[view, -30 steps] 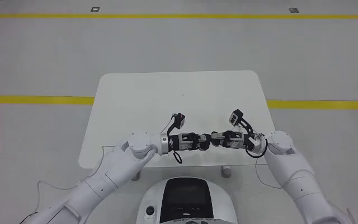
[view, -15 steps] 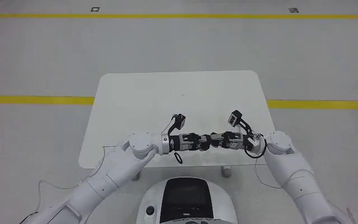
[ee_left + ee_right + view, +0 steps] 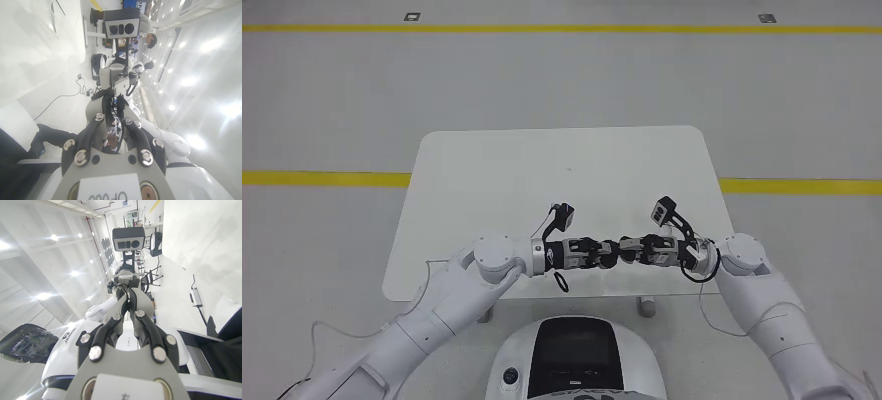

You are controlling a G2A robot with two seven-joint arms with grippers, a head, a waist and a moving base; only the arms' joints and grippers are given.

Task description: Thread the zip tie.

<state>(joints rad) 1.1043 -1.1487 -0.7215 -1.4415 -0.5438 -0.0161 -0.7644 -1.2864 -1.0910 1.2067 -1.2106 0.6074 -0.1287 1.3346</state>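
The right gripper [image 3: 129, 294] is pinching the thin black zip tie [image 3: 129, 300], facing the left gripper [image 3: 112, 94], which is pressed together on its other end, above the table's [image 3: 492, 180] near edge. The arms appear to be aligning tail with head, and the next move calls for a fine, straight push. The right wrist view is showing the strip, the top view the meeting place.
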